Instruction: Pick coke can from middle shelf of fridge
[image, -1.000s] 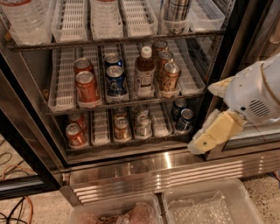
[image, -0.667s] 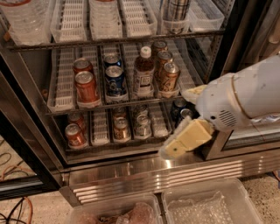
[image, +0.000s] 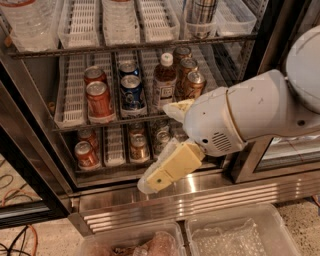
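- The fridge (image: 264, 35) is showing black frames around wire racks, and a ribbed stainless-steel base (image: 200, 201) is running along its foot.
- The coke can (image: 100, 102) is standing upright at the front of a lane on the left part of the middle shelf (image: 75, 95), with a second red can just behind it.
- A blue can (image: 132, 95) is sitting in the next lane to the right, then a brown bottle (image: 164, 82), then a row of brown-gold cans (image: 192, 84).
- The gripper (image: 158, 147) is hanging in front of the lower rack, below and to the right of the coke can and apart from it.
- Its jaws are spreading wide and holding nothing, one yellowish finger pointing left by the bottle's foot and the other slanting down over the steel base.
- Clear water bottles (image: 25, 22) are filling the left of the top rack.
- More small cans (image: 86, 154) are lining the lower rack.
- Clear plastic bins (image: 235, 232) are lying on a speckled floor (image: 302, 215) below the fridge, and cables (image: 15, 240) are trailing at the left.
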